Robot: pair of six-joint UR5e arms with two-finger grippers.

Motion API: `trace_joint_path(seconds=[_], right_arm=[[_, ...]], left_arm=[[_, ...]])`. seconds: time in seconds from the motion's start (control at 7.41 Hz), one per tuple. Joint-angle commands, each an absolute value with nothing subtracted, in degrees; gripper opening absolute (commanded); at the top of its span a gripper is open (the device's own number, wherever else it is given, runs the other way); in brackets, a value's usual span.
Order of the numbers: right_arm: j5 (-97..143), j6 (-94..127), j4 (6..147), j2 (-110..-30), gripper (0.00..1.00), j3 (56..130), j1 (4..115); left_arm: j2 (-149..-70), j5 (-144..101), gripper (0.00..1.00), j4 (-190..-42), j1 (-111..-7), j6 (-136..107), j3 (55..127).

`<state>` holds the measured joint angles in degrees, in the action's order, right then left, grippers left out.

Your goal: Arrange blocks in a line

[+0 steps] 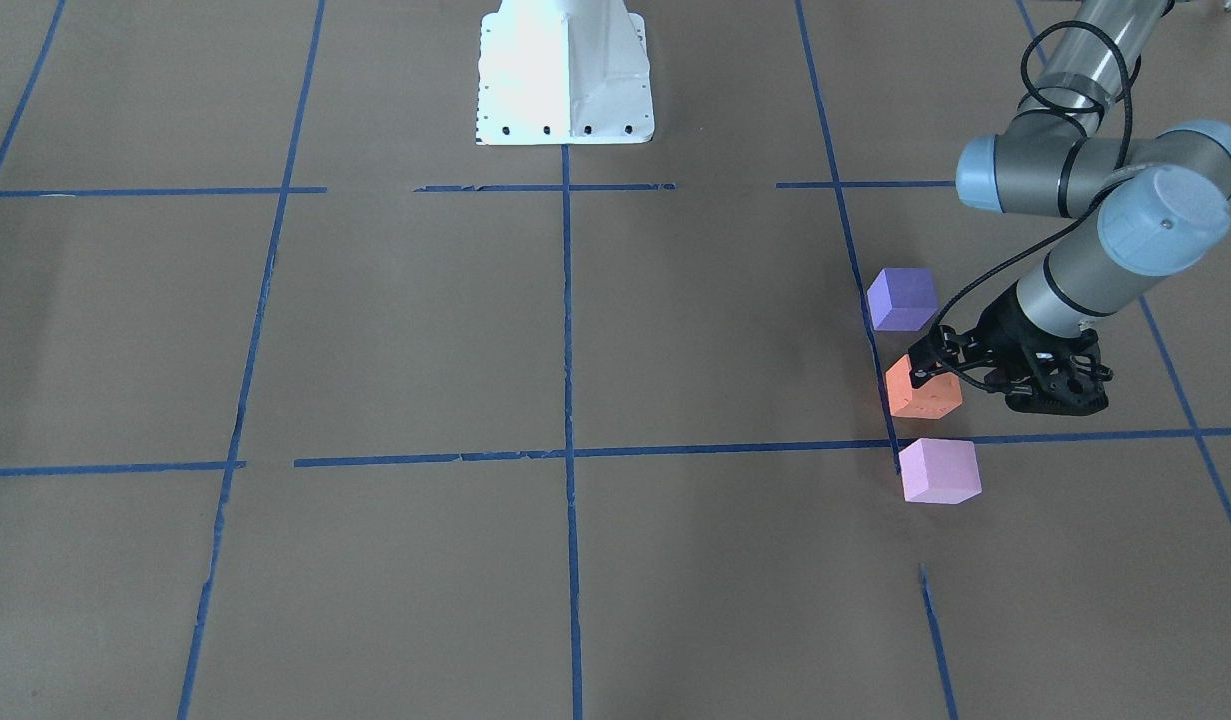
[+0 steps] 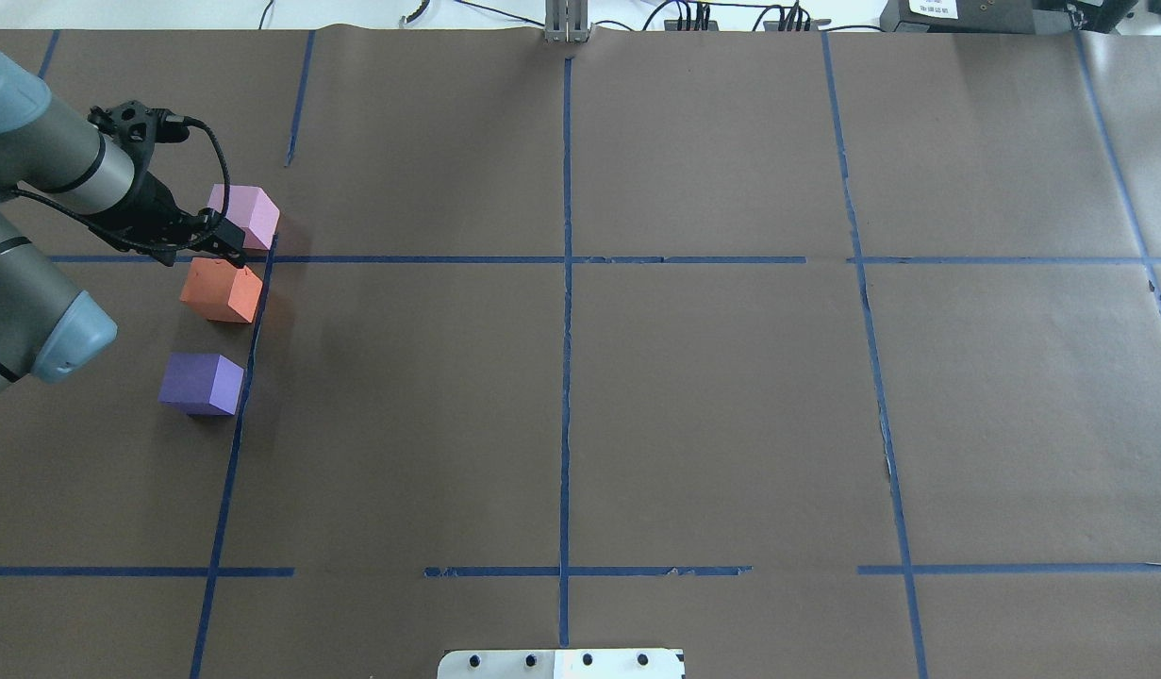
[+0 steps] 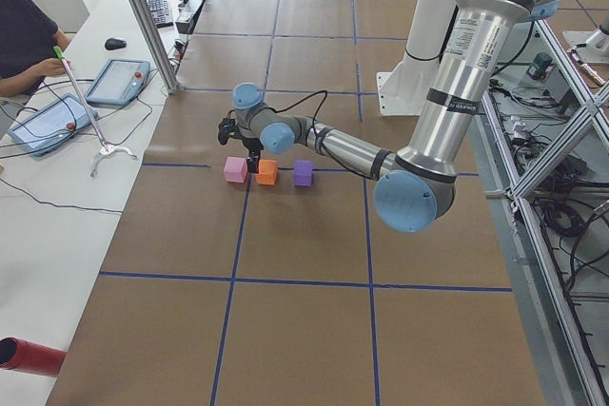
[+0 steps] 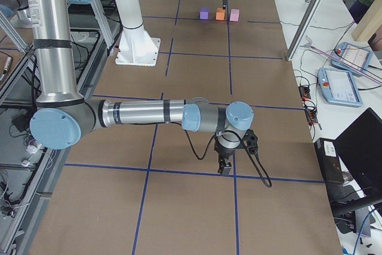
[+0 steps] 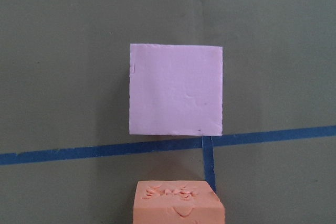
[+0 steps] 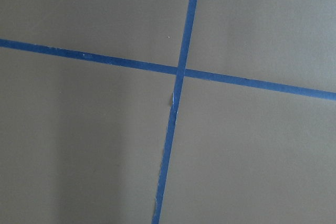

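Three blocks stand in a row beside a blue tape line: the blue-violet block [image 1: 902, 298], the orange block [image 1: 930, 397] in the middle, and the pale pink block [image 1: 940, 470]. They also show in the overhead view as the blue-violet block [image 2: 201, 382], the orange block [image 2: 222, 292] and the pink block [image 2: 248, 212]. My left gripper [image 1: 923, 368] hovers just above the orange block, jaws wide apart, holding nothing. The left wrist view shows the pink block [image 5: 176, 90] and the orange block's dented top [image 5: 178, 203]. My right gripper [image 4: 225, 168] points down at bare table far away; I cannot tell whether it is open or closed.
The robot's white base [image 1: 565, 70] stands at the table's middle edge. Blue tape lines [image 2: 566, 283] grid the brown paper table. An operator's desk with tablets [image 3: 114, 81] lies beyond the table's left end.
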<state>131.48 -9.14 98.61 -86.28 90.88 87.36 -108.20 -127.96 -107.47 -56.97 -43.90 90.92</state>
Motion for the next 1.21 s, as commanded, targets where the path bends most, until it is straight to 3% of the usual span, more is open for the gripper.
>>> trace_joint_path(seconds=[0.0,0.4,1.08], right_arm=[[131.48,-9.14,98.61,-86.22,1.0,90.88,87.36],[131.48,-9.14,98.61,-86.31,1.0,90.88,87.36],[131.48,-9.14,98.61,-86.31,1.0,90.88,87.36]], left_arm=[[-107.15,-127.79,1.0,-103.81,-59.49,-42.81,95.6],[-101.45,-128.4,1.0,-102.83,-68.87,-26.85,95.02],[-97.65,-139.89,1.0,-107.82,-84.8,-4.14,83.95]])
